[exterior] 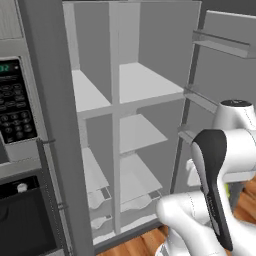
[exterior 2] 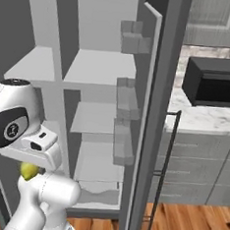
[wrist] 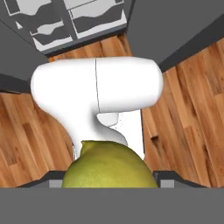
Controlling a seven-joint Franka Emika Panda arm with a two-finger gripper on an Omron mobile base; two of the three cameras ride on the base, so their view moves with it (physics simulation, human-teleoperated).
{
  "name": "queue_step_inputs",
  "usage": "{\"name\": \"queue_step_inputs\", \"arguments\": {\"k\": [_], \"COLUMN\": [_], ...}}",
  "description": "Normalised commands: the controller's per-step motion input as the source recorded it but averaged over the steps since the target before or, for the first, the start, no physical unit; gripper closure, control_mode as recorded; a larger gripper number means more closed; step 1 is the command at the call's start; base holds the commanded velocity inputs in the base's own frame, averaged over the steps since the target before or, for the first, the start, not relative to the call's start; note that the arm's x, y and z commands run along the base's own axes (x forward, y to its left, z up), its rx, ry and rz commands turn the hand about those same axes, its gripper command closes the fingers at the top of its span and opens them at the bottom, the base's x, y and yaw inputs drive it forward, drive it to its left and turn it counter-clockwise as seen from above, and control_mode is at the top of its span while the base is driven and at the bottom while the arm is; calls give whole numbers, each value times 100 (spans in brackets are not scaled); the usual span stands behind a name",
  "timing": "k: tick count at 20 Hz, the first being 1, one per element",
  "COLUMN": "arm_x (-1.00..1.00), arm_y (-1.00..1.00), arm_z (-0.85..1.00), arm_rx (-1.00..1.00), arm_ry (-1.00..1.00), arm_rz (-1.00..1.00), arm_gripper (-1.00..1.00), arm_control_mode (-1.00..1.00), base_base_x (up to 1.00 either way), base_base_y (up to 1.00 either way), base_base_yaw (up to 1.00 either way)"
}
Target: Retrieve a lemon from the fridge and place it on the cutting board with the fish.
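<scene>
The lemon (wrist: 109, 168), yellow-green and roundish, sits between my gripper's (wrist: 109, 180) two dark fingertips (wrist: 168, 178) in the hand view, so the gripper is shut on it. The hand points down at the wooden floor, in front of the fridge. From the right base the lemon (exterior 2: 28, 171) peeks out under the white hand, low beside the arm. A sliver of the lemon (exterior: 228, 190) also shows behind the forearm in the left base view. The fridge (exterior: 145, 85) stands open, its pale grey shelves (exterior 2: 99, 66) bare. The cutting board and the fish are out of view.
A microwave keypad (exterior: 15, 100) and a black oven front (exterior: 25, 220) flank the fridge on the left. The open fridge door (exterior 2: 130, 108) with bins stands between the arm and a marble counter (exterior 2: 205, 115) carrying a black appliance (exterior 2: 213, 81). Wooden floor (exterior 2: 186, 222) lies below.
</scene>
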Motion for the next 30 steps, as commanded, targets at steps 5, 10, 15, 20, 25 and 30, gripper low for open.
{"name": "queue_step_inputs", "arguments": {"k": [5,10,15,20,25,30], "arm_x": [0,0,0,0,0,0], "arm_y": [0,0,0,0,0,0], "arm_z": [0,0,0,0,0,0], "arm_rx": [0,0,0,0,0,0], "arm_ry": [0,0,0,0,0,0], "arm_rz": [0,0,0,0,0,0], "arm_gripper": [100,100,100,100,100,100], "arm_control_mode": [100,100,100,100,100,100], "base_base_x": [-70,-61,-9,7,19,83], "base_base_y": [-44,-74,-81,-62,-69,-74], "base_base_yaw": [-2,-27,-63,-79,-75,-45]}}
